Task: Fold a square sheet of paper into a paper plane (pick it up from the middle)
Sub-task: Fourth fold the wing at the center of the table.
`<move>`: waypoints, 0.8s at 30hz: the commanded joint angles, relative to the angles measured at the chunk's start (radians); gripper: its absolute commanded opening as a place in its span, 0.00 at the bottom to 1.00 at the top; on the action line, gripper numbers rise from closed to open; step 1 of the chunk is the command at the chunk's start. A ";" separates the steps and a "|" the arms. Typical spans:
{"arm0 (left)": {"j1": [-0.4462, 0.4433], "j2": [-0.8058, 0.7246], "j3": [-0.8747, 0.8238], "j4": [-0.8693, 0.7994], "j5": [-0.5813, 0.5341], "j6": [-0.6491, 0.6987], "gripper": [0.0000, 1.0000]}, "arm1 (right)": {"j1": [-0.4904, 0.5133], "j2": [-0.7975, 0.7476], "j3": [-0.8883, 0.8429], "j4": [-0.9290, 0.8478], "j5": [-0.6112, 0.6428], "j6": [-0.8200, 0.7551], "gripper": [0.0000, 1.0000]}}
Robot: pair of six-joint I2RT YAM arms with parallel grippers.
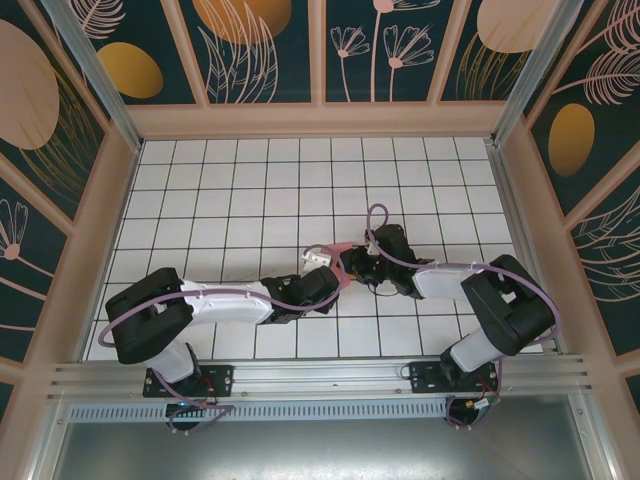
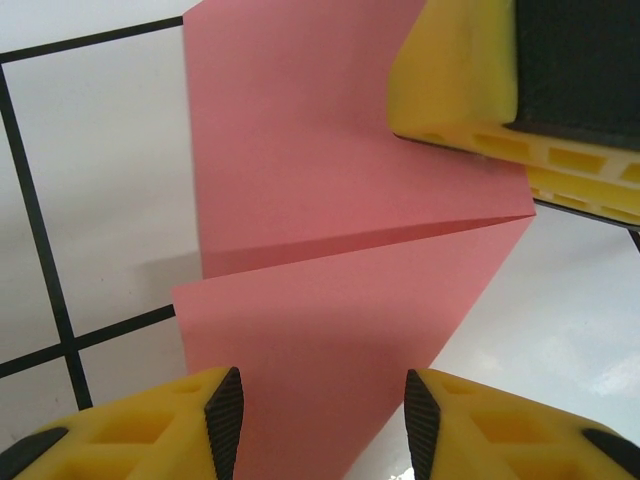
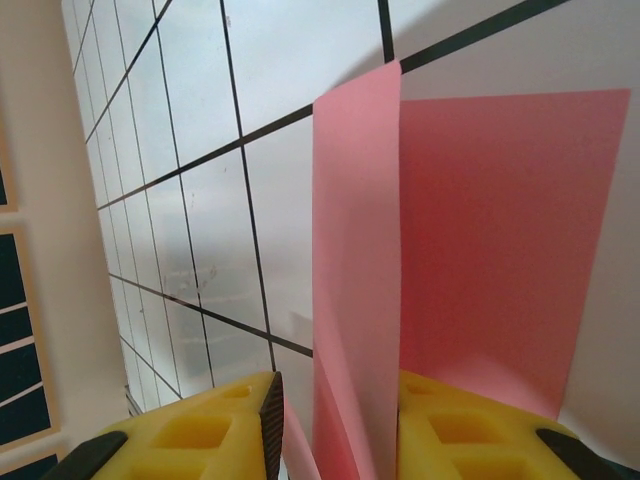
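Although the square sheet of paper (image 2: 330, 180) already carries a sharp crease, with one flap lying over another, no pointed dart shows yet, so most folds seem left to do. It lies mid-desk (image 1: 250, 180), toward the near edge. The left gripper (image 2: 322, 430) stands half open astride it; the right gripper (image 3: 335, 430) is narrow around a raised flap, grip uncertain
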 commanded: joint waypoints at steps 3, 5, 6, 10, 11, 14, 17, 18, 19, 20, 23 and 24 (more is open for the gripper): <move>-0.007 0.010 0.007 -0.016 -0.018 0.009 0.49 | -0.005 0.023 0.032 0.003 -0.020 -0.012 0.33; -0.007 0.006 -0.001 -0.009 -0.016 0.005 0.49 | -0.004 0.023 0.035 -0.002 -0.019 -0.014 0.33; -0.007 0.003 -0.005 -0.007 -0.013 0.003 0.49 | -0.005 0.023 0.035 -0.001 -0.019 -0.014 0.33; -0.007 -0.008 -0.016 0.004 -0.003 0.006 0.50 | -0.005 0.022 0.035 -0.007 -0.018 -0.020 0.33; -0.007 -0.009 -0.016 0.002 0.000 0.008 0.51 | -0.004 0.021 0.035 -0.009 -0.019 -0.018 0.33; -0.008 -0.014 -0.017 0.002 0.001 0.012 0.51 | -0.005 0.015 0.031 -0.012 -0.016 -0.022 0.33; -0.007 -0.013 -0.011 0.004 0.018 0.014 0.51 | -0.005 0.010 0.028 -0.011 -0.016 -0.024 0.33; -0.007 -0.010 -0.008 0.002 0.021 0.018 0.52 | -0.004 0.009 0.028 -0.010 -0.016 -0.023 0.33; -0.006 -0.007 -0.006 0.002 0.023 0.020 0.52 | -0.005 0.006 0.027 -0.008 -0.017 -0.024 0.33; -0.006 -0.003 -0.002 0.002 0.026 0.024 0.52 | -0.005 0.004 0.026 -0.010 -0.016 -0.024 0.33; -0.006 0.015 0.011 -0.008 0.015 0.026 0.52 | -0.006 -0.003 0.023 -0.014 -0.013 -0.027 0.33; -0.006 0.024 0.017 -0.016 0.009 0.025 0.52 | -0.007 -0.005 0.023 -0.016 -0.015 -0.027 0.33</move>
